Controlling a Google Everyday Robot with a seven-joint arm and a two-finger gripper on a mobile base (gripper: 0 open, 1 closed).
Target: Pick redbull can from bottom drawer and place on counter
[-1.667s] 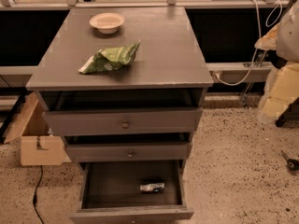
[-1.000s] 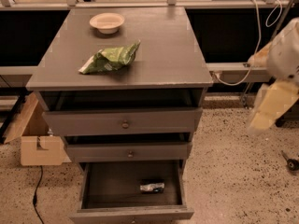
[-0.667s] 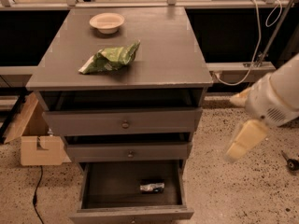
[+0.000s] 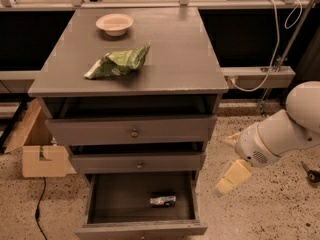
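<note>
Our gripper (image 4: 232, 176) hangs beside the pulled-out bottom drawer (image 4: 140, 228), apparently lining up to reach the redbull can (image 4: 163, 200) lying inside. The gripper is open.

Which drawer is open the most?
The bottom drawer, pulled far out, redbull can inside; upper two barely open. The gripper hangs right of it.

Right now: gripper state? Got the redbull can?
Gripper: open. It hangs right of the open bottom drawer, apart from the redbull can, which lies inside the drawer.
</note>
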